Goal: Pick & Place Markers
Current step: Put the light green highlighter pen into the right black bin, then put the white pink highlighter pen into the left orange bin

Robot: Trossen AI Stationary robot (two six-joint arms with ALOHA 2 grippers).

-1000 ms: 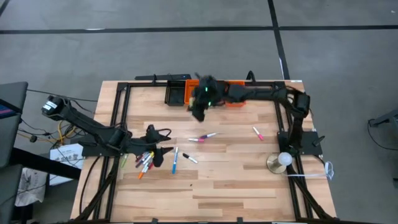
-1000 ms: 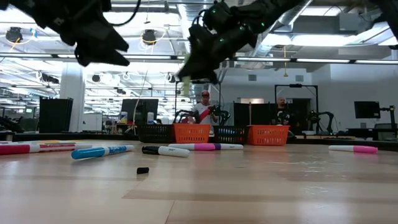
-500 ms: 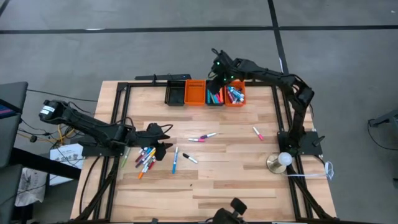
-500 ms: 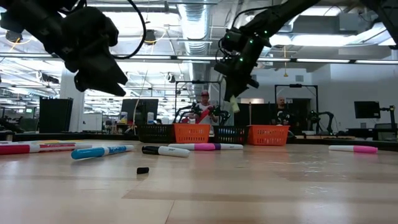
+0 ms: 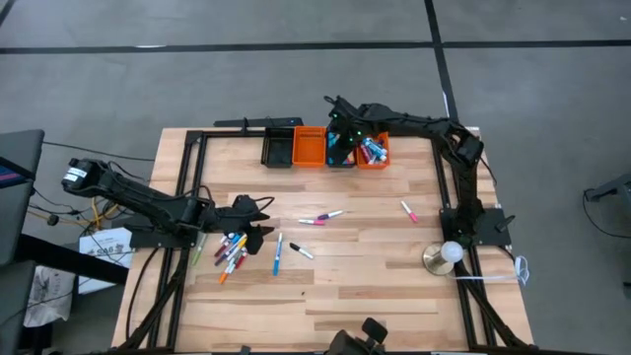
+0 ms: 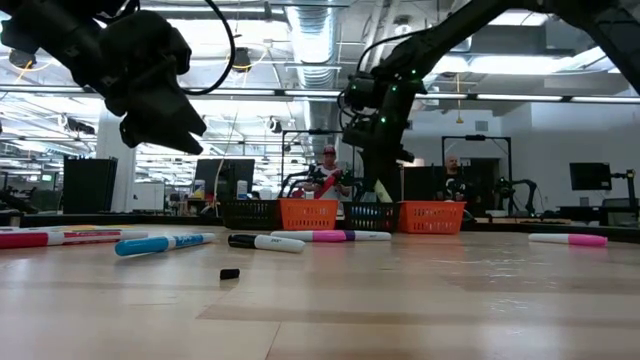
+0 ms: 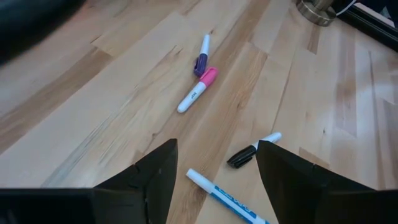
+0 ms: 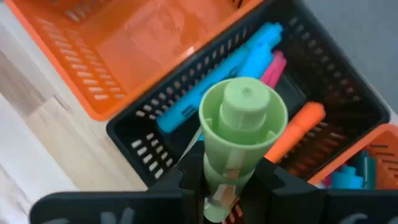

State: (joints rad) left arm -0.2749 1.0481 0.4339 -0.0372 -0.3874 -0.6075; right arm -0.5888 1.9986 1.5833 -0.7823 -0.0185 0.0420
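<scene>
Right gripper point(image 8: 235, 177): at the far edge of the table, above the row of bins; fingers clamped on a green marker point(image 8: 239, 134).
Held marker: it points lengthwise out of the jaws, cap end away from the black bin point(image 8: 339, 81) straight ahead, so it is lined up to drop in end first.
Black bin: third along the row from the left, between an empty orange bin point(image 8: 118, 43) and another orange bin point(image 5: 374, 151) on its right; it already holds blue, pink and orange markers.
Judged step: the release over the black bin looks close; the gripper only has to part its fingers.
Left gripper point(image 7: 214, 171): near left of the table, well above the wood; fingers spread wide with nothing between them.
Loose markers: a mixed pile point(image 5: 229, 252) lies under and beside the left gripper; a blue marker point(image 7: 219, 193) and a black-capped marker point(image 7: 254, 150) lie just ahead of its open fingers, a pink marker point(image 7: 197, 90) farther off.
Pink marker on the right point(image 5: 408, 210): alone, nearer the right arm.
Nearer arm: the left arm is closest to the pile.
</scene>
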